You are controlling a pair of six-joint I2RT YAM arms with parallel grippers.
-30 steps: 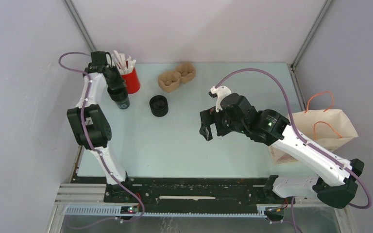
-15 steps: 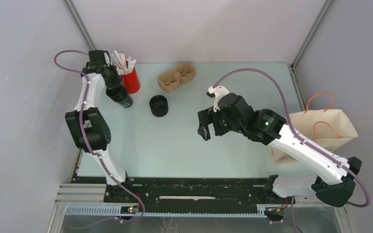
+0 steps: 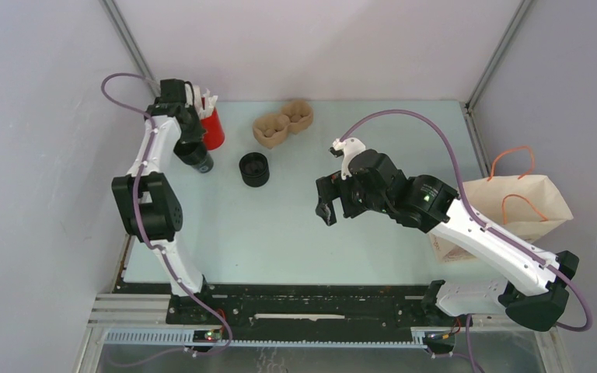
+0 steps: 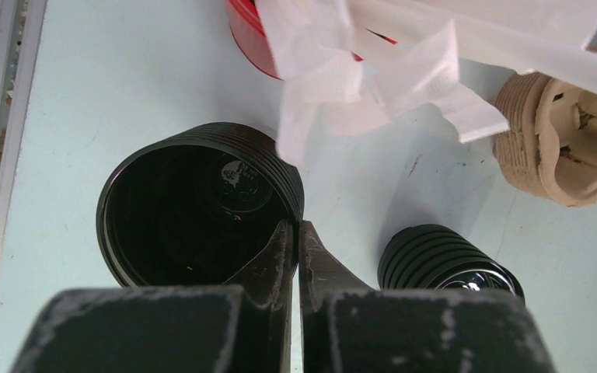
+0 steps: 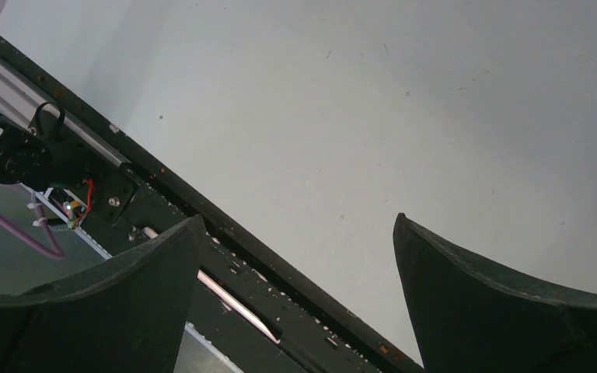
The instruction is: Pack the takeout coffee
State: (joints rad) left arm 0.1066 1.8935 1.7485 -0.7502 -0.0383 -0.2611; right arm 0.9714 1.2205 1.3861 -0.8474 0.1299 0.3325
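Right gripper (image 3: 326, 205): jaws wide apart, nothing between them, hanging over the bare middle of the pale green table (image 3: 280, 241). The wrist view shows only tabletop and the near rail.

Brown paper bag with orange handles (image 3: 525, 203): at the table's 3 o'clock edge, behind the right arm, well apart from everything else.

Squat black ribbed round piece (image 3: 254, 169): alone at about 11 o'clock.

Small black ribbed takeout coffee cup (image 4: 190, 206): at 10 o'clock near the left edge, tilted with its mouth to the left, well apart from the bag.

Left gripper (image 4: 297, 227): jaws nearly together, clamped on the cup's rim at its 5 o'clock, one finger inside and one outside. Can't tell whether the cup base is on the table.

Red cup of white paper-wrapped sticks (image 3: 213, 130): just beside the coffee cup, at its 1 o'clock.

Brown moulded-pulp two-cup carrier (image 3: 282, 123): at 12 o'clock, farthest back.
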